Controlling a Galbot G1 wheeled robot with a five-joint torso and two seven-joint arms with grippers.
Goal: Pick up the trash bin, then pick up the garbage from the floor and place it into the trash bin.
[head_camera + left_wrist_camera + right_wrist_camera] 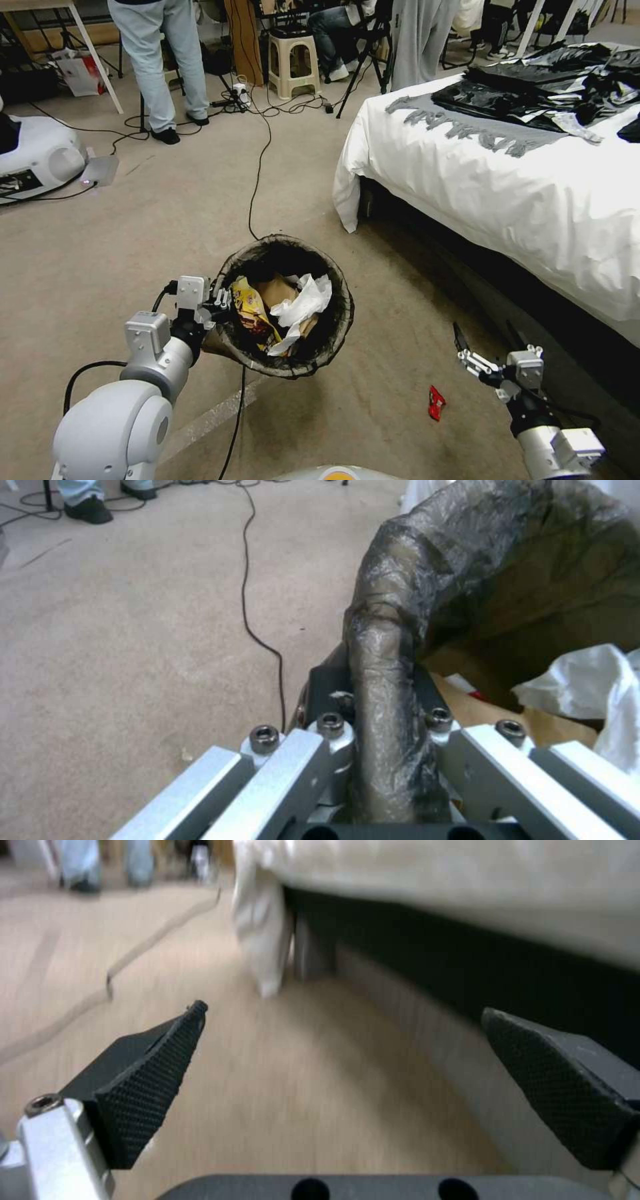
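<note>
My left gripper (223,303) is shut on the rim of the trash bin (337,280), holding it tilted above the floor. In the left wrist view the dark bag liner (393,645) over the rim is pinched between the fingers (327,685). Inside the bin lie a yellow snack bag (252,312), brown paper (277,290) and a white crumpled tissue (303,303). A red-and-white wrapper (436,403) lies on the floor to the right of the bin. My right gripper (483,333) hangs open above the floor, to the right of that wrapper, with nothing between its pads (143,1085).
A bed (507,193) with a white sheet and dark clothes on top fills the right side, close to my right arm. A black cable (257,180) runs across the carpet toward the bin. A person's legs, a stool (293,63) and another robot's base (37,157) stand farther off.
</note>
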